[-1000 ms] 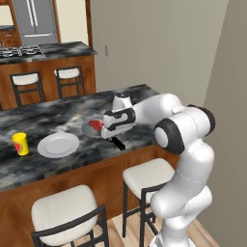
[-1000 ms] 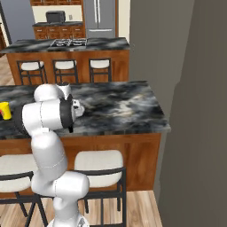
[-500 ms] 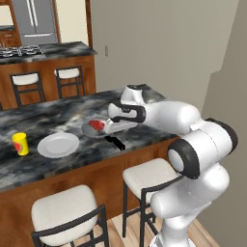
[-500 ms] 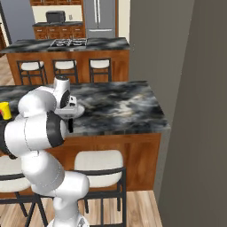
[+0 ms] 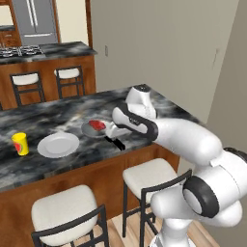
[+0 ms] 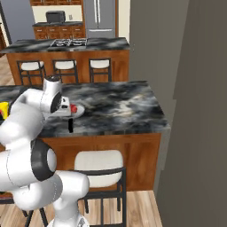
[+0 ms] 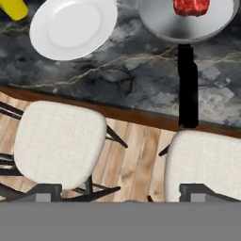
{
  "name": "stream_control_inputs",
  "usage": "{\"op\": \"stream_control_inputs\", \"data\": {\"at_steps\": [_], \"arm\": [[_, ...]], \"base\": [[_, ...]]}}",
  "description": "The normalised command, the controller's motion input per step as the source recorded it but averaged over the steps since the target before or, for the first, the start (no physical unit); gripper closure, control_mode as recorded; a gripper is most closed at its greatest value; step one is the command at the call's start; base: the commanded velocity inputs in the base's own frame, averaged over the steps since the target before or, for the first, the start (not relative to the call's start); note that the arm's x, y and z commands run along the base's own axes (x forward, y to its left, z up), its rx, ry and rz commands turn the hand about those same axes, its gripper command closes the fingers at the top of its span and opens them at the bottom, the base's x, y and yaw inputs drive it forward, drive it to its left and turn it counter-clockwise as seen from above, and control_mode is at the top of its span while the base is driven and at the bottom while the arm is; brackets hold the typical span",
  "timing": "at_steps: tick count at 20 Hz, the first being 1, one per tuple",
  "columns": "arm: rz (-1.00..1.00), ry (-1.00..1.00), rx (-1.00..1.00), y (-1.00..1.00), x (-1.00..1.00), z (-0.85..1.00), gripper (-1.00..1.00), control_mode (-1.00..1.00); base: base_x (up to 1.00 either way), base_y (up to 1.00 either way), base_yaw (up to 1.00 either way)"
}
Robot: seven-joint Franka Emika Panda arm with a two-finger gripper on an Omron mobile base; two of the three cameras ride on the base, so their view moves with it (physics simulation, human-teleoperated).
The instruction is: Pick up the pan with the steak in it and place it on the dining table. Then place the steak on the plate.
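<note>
The grey pan (image 7: 162, 23) rests on the dark marbled dining table (image 7: 117, 75), its black handle (image 7: 187, 87) reaching to the table's front edge. The red steak (image 7: 190, 7) lies in the pan (image 5: 91, 129); from the right base I see the steak (image 6: 73, 108) beside my white arm. The white plate (image 7: 73, 26) sits flat just left of the pan, and it is bare (image 5: 58, 144). My gripper (image 7: 121, 193) hovers above the table's front edge, near the handle's end (image 5: 112, 131). It is open, with nothing between its fingertips (image 7: 47, 190).
A yellow cup (image 5: 20, 143) stands left of the plate. Two cushioned stools (image 7: 59, 141) (image 7: 207, 164) stand below the table's front edge. A stove counter (image 5: 29, 50) with more stools is behind, and a grey wall (image 6: 208, 111) rises at the right.
My arm's elbow has swung out towards the cameras while the hand stayed by the pan's handle. Pan, steak and plate have not moved.
</note>
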Motion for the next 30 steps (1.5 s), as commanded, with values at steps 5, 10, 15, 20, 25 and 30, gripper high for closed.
{"op": "stream_control_inputs", "data": {"at_steps": [5,10,15,20,25,30], "arm": [[0.00,-0.04,0.00,0.10,0.21,0.31,-1.00,-1.00],[-0.01,-0.14,-0.01,0.04,0.04,0.37,-1.00,-1.00],[-0.02,-0.08,-0.02,0.03,0.26,0.20,-1.00,-1.00],[-0.03,0.01,-0.03,0.01,0.65,0.01,-1.00,-1.00],[-0.03,0.04,-0.04,0.01,0.70,-0.03,-1.00,-1.00],[-0.01,0.03,-0.02,0.09,0.74,-0.09,-1.00,-1.00]], "base": [[0.00,0.00,0.00],[0.00,0.00,0.00],[0.00,0.00,0.00],[0.00,0.00,0.00],[0.00,0.00,0.00],[0.00,0.00,0.00]]}}
